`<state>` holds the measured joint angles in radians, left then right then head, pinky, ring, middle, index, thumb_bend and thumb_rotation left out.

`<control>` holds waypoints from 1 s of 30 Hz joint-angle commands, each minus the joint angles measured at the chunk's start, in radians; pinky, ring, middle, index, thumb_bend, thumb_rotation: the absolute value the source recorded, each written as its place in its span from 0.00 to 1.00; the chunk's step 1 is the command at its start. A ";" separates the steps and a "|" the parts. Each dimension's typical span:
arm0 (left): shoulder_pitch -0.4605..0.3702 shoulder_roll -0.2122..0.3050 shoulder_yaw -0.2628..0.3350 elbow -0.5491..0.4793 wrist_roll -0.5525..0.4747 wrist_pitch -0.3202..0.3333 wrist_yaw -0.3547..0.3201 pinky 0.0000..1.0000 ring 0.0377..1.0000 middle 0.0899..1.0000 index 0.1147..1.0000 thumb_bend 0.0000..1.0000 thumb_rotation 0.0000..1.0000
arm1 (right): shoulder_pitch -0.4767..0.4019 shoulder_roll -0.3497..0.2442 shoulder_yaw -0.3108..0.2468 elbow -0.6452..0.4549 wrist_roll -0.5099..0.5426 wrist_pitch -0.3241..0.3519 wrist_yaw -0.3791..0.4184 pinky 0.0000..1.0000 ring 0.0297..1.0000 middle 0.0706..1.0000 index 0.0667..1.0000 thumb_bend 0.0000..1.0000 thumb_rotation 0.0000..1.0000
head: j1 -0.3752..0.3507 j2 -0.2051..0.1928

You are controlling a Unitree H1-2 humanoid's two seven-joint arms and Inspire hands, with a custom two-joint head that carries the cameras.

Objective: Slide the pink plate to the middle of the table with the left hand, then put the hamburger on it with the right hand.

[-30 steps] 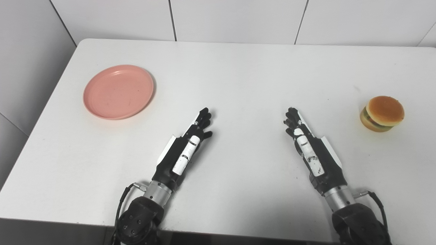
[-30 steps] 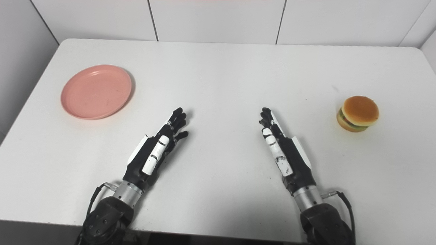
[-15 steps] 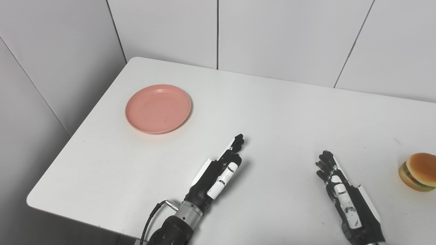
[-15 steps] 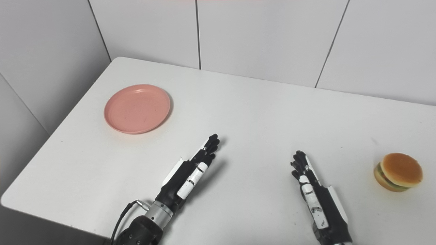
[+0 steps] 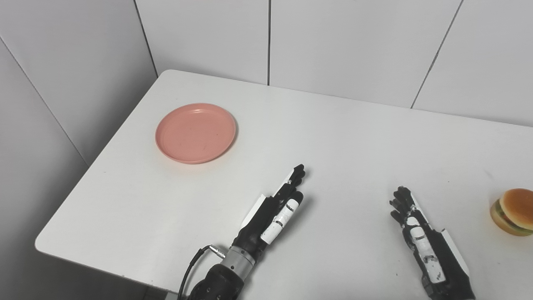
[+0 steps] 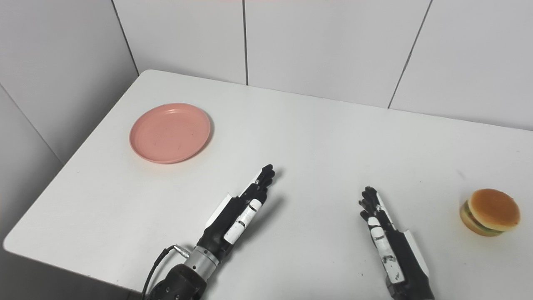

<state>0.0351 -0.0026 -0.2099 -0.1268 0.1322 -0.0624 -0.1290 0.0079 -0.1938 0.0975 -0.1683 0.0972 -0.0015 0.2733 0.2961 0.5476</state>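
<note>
The pink plate (image 5: 195,133) lies empty on the white table (image 5: 341,137) at the far left. The hamburger (image 5: 513,211) sits at the right edge of the view, near the table's right side. My left hand (image 5: 277,210) lies open and empty above the table's front middle, fingers stretched out, well to the right of and nearer than the plate. My right hand (image 5: 424,241) is open and empty too, left of the hamburger and apart from it. Both hands also show in the right eye view, left hand (image 6: 241,212) and right hand (image 6: 389,243).
White tiled walls (image 5: 333,46) stand behind the table and along its left side. The table's left corner and front edge (image 5: 54,246) are close to my left arm.
The camera has swung left and up, so the whole scene has shifted right and down. My left hand has lifted slightly and drawn its fingers together. Plate and hamburger have not moved.
</note>
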 commanded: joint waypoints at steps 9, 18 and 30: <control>0.019 0.016 -0.011 -0.051 -0.038 0.051 -0.027 1.00 1.00 1.00 1.00 0.42 1.00 | -0.007 0.022 0.005 -0.039 0.021 0.025 0.000 1.00 1.00 1.00 1.00 0.05 1.00 | -0.001 0.004; 0.002 0.048 0.029 -0.149 -0.102 0.091 -0.046 1.00 1.00 1.00 1.00 0.43 1.00 | -0.012 0.042 0.014 -0.028 0.008 0.025 -0.009 1.00 1.00 1.00 1.00 0.09 1.00 | 0.005 -0.007; -0.119 0.075 0.091 -0.257 -0.104 0.165 -0.034 1.00 1.00 1.00 1.00 0.49 1.00 | -0.016 0.040 0.014 -0.029 -0.007 0.036 -0.008 1.00 1.00 1.00 1.00 0.07 1.00 | 0.021 -0.013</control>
<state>-0.0526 0.0667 -0.1279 -0.3444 0.0259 0.1096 -0.1716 0.0058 -0.1503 0.1120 -0.1792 0.0890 0.0220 0.2660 0.3160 0.5338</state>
